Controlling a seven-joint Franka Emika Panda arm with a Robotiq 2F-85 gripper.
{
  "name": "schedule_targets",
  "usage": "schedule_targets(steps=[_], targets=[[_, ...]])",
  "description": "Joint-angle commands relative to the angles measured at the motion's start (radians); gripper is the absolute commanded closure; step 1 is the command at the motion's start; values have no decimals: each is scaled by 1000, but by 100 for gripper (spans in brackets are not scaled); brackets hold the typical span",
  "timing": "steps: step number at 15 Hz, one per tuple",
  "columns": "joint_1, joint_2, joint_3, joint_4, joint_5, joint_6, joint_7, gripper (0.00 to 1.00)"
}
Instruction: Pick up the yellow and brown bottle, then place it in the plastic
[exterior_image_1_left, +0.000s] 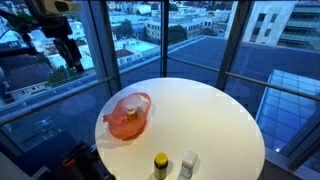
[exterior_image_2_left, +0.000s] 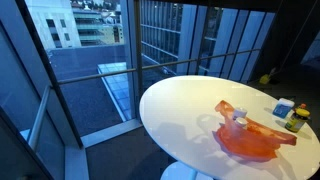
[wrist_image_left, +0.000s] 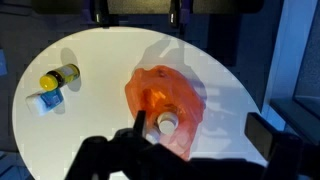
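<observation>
Where the round white table (exterior_image_1_left: 215, 110) reaches its near edge in an exterior view, the bottle (exterior_image_1_left: 160, 165) is seen standing upright, with a dark body topped by a yellow cap. It is set just beside a small white container (exterior_image_1_left: 188, 163). The orange plastic bag (exterior_image_1_left: 127, 115) lies apart from both, farther in on the tabletop.

In the wrist view the bottle (wrist_image_left: 60, 75) is shown as a dark shape with a yellow end, next to the pale container at the left of the table. The bag is spread near the middle of that view, and a small white round thing (wrist_image_left: 168, 122) shows at its lower part.

The gripper (wrist_image_left: 136, 12) is held high above the table, well apart from the bottle. Its two fingers (wrist_image_left: 97, 10) are seen spread wide and clamped on nothing. The bottle is placed off to one side of the gripper, and the bag is found more directly beneath it.
</observation>
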Motion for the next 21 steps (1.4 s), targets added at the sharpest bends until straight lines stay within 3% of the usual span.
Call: schedule_targets(steps=[1, 4, 11, 21], targets=[[8, 2, -7, 1, -6, -1, 5, 0], [8, 2, -7, 1, -6, -1, 5, 0], [-81, 98, -46, 57, -76, 111, 0, 0], [-218, 229, -218, 45, -104, 249, -2, 0]])
